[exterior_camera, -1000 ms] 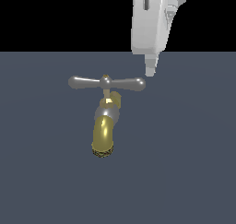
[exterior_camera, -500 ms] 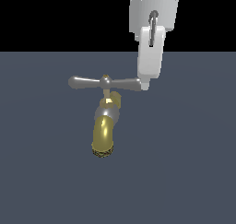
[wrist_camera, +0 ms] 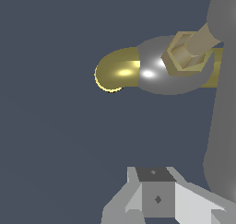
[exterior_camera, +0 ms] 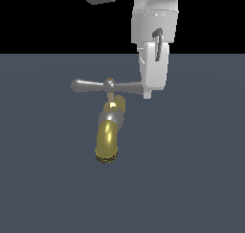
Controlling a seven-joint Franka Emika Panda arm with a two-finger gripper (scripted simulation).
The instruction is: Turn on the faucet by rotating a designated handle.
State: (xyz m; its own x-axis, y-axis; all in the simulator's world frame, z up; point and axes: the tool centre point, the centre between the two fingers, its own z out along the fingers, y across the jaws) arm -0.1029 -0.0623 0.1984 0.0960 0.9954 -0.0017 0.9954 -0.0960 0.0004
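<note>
Faucet [exterior_camera: 109, 131] sits a bit to the exterior view's left of centre on the flat dark grey-blue desk [exterior_camera: 48, 189]. Brass-gold spout curves toward the camera, ridged mouth at its near end, silver collar above it, small brass hub on top.

Handle [exterior_camera: 105, 86] is the silver-grey crossbar over the hub, lying roughly level across the exterior view. Bulbous end on the exterior view's left is fully visible. The other end runs behind or against the tool [exterior_camera: 153, 81], so that tip is hidden.

The tool hangs down from the white arm at the upper part of the exterior view, pointing straight down. Its lower end overlaps the handle's end on the exterior view's right, at about the crossbar's height. Contact looks likely, but I cannot confirm from this angle whether it touches or sits just in front.

Tool state: cannot tell. The exterior view shows one white finger edge-on, with no gap visible. The wrist view shows the pale grey fingers, including the tips.

In the wrist view the handle [wrist_camera: 221, 103] is a thick grey bar close beside the tool, with the brass hex hub, silver collar and gold spout [wrist_camera: 120, 71] further off over bare desk.
</note>
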